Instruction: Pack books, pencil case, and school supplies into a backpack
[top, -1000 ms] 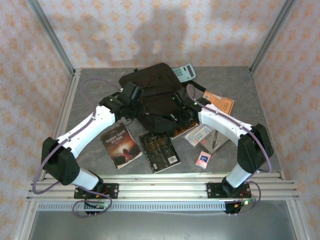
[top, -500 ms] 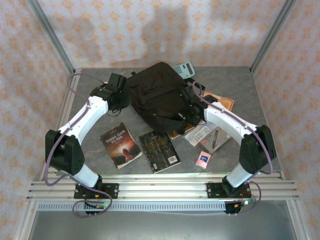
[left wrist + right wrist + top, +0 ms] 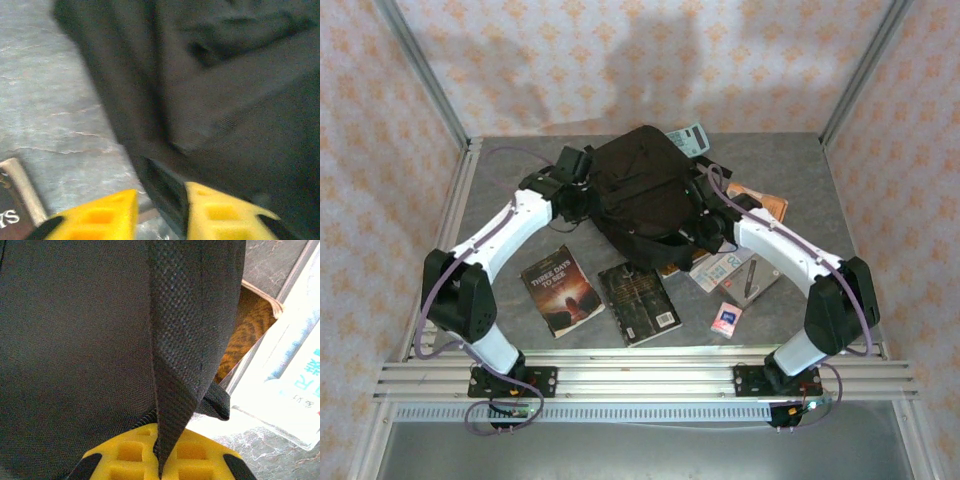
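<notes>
Evidently the backpack [image 3: 638, 185] is being handled from both flanks, so that the soft black fabric can be shifted or turned to bring its opening within reach. It lies at the back middle of the surface [image 3: 500, 250]. No zip is seen undone from above, and nothing can be seen inside it, so it is judged that nothing has yet been packed.

The right pincer [image 3: 159, 450] is pressed together on a strap [image 3: 185, 340] of the backpack, the woven band being pinched between the yellow fingers; a firm hold there is probably meant to keep the bag from sliding. The left pincer [image 3: 160, 199] is set against the bag's left edge with its fingers apart. A dark edge of the bag runs through the gap, but it is not seen to be squeezed.

The rest is laid out loose on the surface. The dark book [image 3: 560, 290] with the reddish glow and the black-grey book [image 3: 638, 303] are placed side by side in front of the bag, only the first apart from it. The blue-and-orange book [image 3: 245, 330] is partly covered by the bag's near edge. The teal calculator [image 3: 688, 140] is tucked just behind the bag, and the orange booklet [image 3: 760, 203] lies to its right. A pale flat pouch [image 3: 725, 268] is lying below the booklet, and the pink-and-blue packet [image 3: 725, 320] nearer the front. Whether the pouch is the pencil case cannot be told.
</notes>
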{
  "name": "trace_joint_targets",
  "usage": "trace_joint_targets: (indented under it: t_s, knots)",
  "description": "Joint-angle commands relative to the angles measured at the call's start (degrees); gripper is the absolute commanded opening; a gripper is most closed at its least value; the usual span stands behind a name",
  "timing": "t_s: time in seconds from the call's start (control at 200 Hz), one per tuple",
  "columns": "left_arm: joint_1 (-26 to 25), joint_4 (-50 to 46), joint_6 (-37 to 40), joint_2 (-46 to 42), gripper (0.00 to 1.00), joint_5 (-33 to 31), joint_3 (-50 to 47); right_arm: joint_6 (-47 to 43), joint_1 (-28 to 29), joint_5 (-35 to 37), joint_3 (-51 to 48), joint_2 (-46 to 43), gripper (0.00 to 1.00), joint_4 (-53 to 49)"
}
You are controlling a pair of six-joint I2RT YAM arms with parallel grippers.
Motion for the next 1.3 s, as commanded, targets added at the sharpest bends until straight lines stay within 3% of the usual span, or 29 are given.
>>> trace_joint_targets:
  t_s: [0.0, 0.225, 0.435, 0.756, 1.161, 1.236, 1.291]
  knots:
    - [-4.1, -3.1, 1.4, 0.7, 0.42, -0.1, 5.2, -1.6, 0.9, -0.8, -0.3, 0.7, 0.0, 2.4]
    - [-10.4, -12.4, 4.2, 10.5, 0.45, -6.5, 16.5, -1.7, 1.0, 0.1, -0.8, 0.6, 0.0, 2.9]
    - [-11.2, -15.7, 4.1, 11.5, 0.46, -13.2, 18.0, -1.4, 1.0, -0.8, -0.8, 0.6, 0.0, 3.7]
    - [-11.2, -13.3, 3.1, 13.3, 0.47, -8.6, 16.2, -1.4, 1.0, -2.0, -0.9, 2.0, 0.0, 4.8]
    - [-11.1, -12.1, 2.7, 15.3, 0.43, -8.8, 14.1, -1.1, 1.0, -2.8, -0.5, 1.3, 0.0, 5.7]
    - [-10.9, -11.5, 2.9, 15.4, 0.4, -8.6, 13.3, -1.0, 1.0, -3.2, -0.8, 1.5, 0.0, 6.2]
    - [-10.9, -11.1, 3.1, 15.4, 0.31, -8.4, 12.9, -0.9, 1.0, -3.3, -0.8, 1.5, 0.0, 6.3]
